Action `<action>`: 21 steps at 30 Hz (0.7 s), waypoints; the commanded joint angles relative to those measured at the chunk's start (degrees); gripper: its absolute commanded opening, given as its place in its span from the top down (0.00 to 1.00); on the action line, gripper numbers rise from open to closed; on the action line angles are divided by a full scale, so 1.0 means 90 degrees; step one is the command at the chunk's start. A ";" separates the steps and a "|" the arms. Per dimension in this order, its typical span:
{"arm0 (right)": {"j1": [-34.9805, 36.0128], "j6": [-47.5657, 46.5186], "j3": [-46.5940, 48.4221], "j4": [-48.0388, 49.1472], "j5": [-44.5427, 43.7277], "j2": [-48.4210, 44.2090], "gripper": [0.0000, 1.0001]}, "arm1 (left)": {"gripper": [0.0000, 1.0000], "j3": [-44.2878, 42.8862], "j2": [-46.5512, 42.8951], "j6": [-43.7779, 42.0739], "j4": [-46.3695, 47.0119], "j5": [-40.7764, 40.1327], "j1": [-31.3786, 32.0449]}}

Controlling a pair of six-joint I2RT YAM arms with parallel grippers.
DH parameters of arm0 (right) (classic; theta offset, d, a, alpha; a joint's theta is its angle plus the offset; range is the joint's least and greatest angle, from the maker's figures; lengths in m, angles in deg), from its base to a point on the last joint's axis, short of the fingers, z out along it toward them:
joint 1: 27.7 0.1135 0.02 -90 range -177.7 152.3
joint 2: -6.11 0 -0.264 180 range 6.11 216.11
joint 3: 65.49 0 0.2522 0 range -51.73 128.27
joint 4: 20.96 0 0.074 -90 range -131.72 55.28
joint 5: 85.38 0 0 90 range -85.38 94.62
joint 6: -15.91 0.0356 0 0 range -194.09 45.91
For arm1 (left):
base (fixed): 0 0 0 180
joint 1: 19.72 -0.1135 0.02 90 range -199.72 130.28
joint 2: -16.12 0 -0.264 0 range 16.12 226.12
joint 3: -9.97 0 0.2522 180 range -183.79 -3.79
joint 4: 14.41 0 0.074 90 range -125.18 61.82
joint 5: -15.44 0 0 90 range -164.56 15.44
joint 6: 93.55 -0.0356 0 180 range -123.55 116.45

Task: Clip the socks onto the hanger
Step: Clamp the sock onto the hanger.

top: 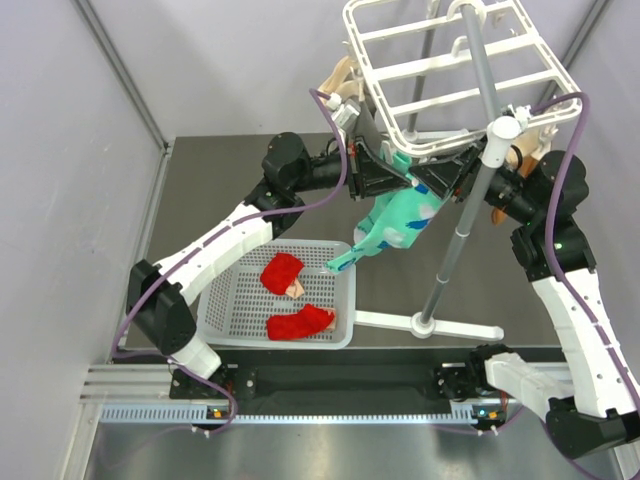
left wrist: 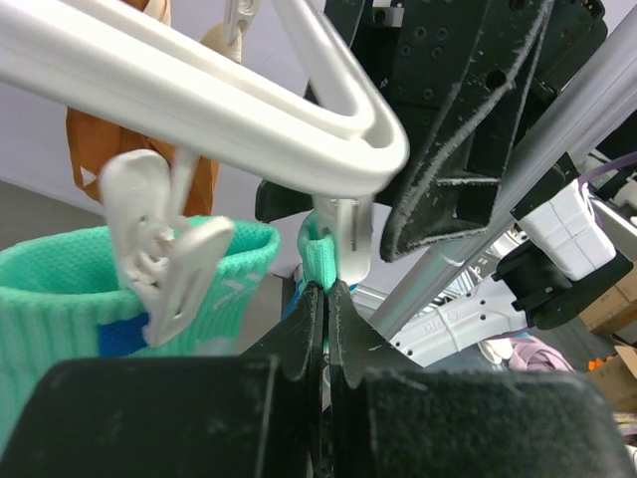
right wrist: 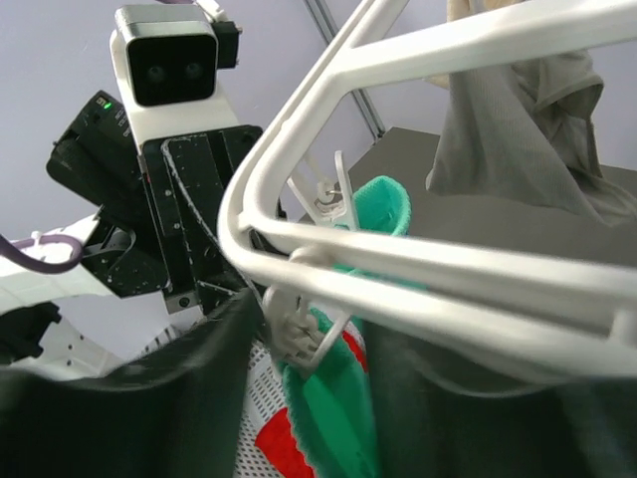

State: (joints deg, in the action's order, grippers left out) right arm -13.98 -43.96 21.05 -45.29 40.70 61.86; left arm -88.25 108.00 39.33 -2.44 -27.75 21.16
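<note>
The white hanger (top: 450, 75) stands on its grey pole (top: 465, 200). Two mint-green socks (top: 395, 225) hang below its near left corner. My left gripper (left wrist: 326, 299) is shut on the cuff of one mint sock (left wrist: 320, 261), held up against a white clip (left wrist: 348, 239). The other mint sock (left wrist: 60, 289) hangs at a second clip (left wrist: 164, 259). My right gripper (right wrist: 309, 398) is open, its fingers (right wrist: 179, 398) on either side of a clip (right wrist: 299, 334) and the mint cuff (right wrist: 333, 418). Two red socks (top: 283, 272) (top: 300, 322) lie in the basket.
The white perforated basket (top: 225, 300) sits at front left, below the hanging socks. The hanger's white foot (top: 440, 325) lies to its right. Beige socks (right wrist: 518, 110) and an orange-brown sock (left wrist: 90, 139) hang on other clips. Grey walls enclose the table.
</note>
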 commanded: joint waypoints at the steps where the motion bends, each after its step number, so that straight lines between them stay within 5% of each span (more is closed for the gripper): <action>1: 0.0048 -0.0018 0.0205 0.0012 0.0025 -0.0120 0.47 | 1.00 -0.0341 -0.0042 0.0139 0.0539 -0.0035 -0.0021; 6: 0.0048 -0.0037 0.0293 -0.0212 -0.0463 -0.0256 0.26 | 1.00 -0.0254 -0.0130 0.0070 0.0451 -0.0142 -0.0031; 13: 0.0039 -0.0193 0.0429 -0.1001 -0.2051 -0.0530 0.17 | 1.00 -0.0273 -0.0354 -0.0417 -0.0436 -0.0990 -0.0079; 17: 0.0048 -0.0350 0.0673 -0.1579 -0.2972 -0.0667 0.16 | 1.00 -0.0273 -0.0550 -0.0730 -0.1208 -0.2055 -0.0206; 21: 0.0039 -0.0428 0.1015 -0.2155 -0.3636 -0.0589 0.17 | 1.00 -0.0156 -0.0550 -0.0526 -0.1268 -0.2135 -0.0479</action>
State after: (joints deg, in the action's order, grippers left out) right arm -13.98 -46.17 26.23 -60.11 15.96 56.70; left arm -88.45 105.64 34.91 -13.06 -42.57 18.89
